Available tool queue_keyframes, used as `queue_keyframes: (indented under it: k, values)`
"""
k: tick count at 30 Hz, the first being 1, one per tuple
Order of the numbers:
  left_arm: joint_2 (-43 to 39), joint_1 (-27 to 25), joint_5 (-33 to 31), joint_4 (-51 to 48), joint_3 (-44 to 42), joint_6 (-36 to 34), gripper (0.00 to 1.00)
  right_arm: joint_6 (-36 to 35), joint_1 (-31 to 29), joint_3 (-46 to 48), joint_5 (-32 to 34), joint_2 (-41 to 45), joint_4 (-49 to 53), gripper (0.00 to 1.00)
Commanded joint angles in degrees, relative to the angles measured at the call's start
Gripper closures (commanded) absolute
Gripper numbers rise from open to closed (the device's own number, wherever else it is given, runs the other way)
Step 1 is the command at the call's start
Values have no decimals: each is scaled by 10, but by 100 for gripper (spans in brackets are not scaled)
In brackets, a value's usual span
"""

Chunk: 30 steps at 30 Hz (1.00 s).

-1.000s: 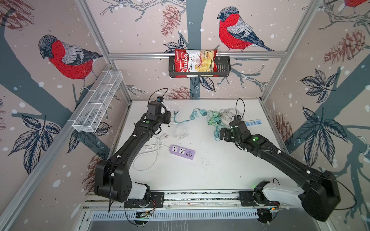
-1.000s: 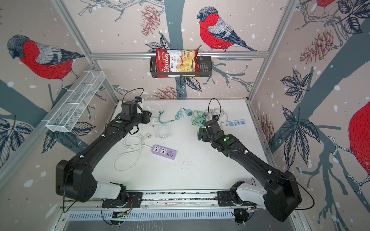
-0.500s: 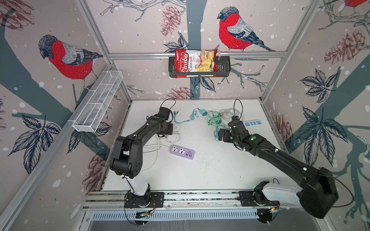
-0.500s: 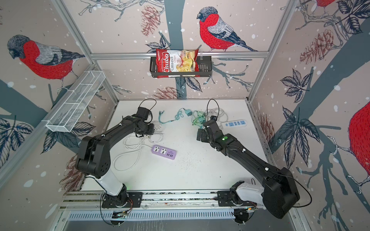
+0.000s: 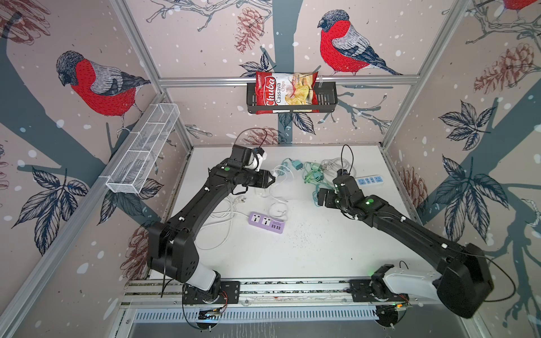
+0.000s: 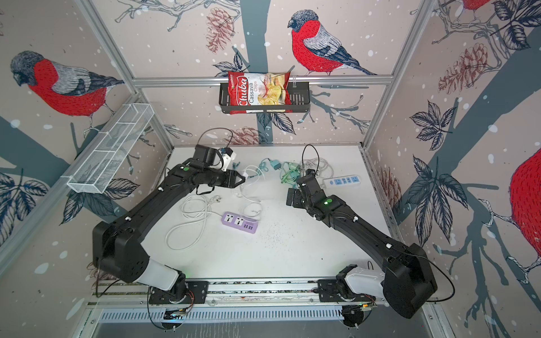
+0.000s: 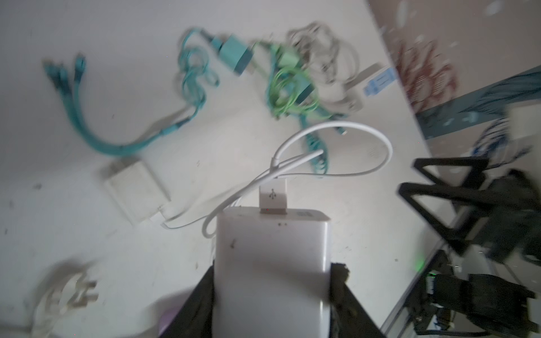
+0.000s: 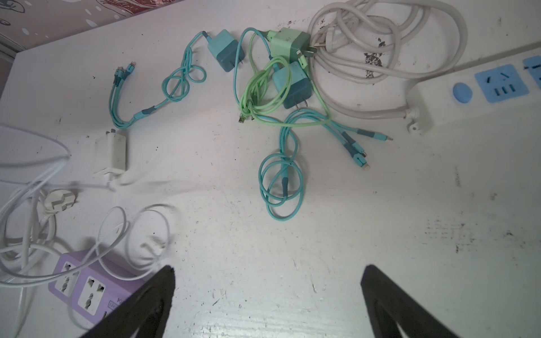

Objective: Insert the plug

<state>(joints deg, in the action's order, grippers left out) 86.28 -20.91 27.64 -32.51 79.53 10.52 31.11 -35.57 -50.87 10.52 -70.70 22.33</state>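
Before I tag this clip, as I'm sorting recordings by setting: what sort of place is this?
Likely a robot test booth: white table boxed in by bird-print walls, two arms on a front rail, chargers and power strips.

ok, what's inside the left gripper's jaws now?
A white charger block clamped between the jaws, a white USB cable plugged into its outer end. Its prongs are hidden: the jaws cover that end.
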Motion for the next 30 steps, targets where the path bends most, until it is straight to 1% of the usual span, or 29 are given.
queue_keyframes:
  k: [1, 3, 5, 7, 10, 13, 19, 22, 26, 30]
  values:
    - [-15, 1, 57, 65, 38, 1, 59, -11, 0, -4, -8, 7, -15, 0]
    - [-9, 5, 46, 65, 67, 7, 59, -10, 1, -4, -9, 8, -17, 1]
    - [1, 12, 59, 68, 89, 10, 59, -10, 1, -5, -10, 9, -17, 1]
    - [7, 12, 59, 76, 96, 14, 59, -10, 0, -5, -9, 8, -16, 0]
    - [10, 13, 75, 98, 91, 15, 59, -10, 1, -6, -8, 7, -14, 1]
    - [-9, 16, 102, 150, 60, 38, 60, -10, 1, -5, -9, 7, -13, 1]
    - [-56, 54, 151, 261, -20, 107, 59, -9, 1, -3, -12, 11, -13, 1]
    - [-65, 57, 151, 264, -39, 101, 59, -8, 1, -4, -17, 9, -14, 0]
    - [-73, 55, 174, 280, -76, 90, 58, -10, 1, -10, -43, 5, -22, 0]
    - [-84, 41, 159, 279, -124, 51, 58, -19, 1, -18, -69, 8, -24, 1]
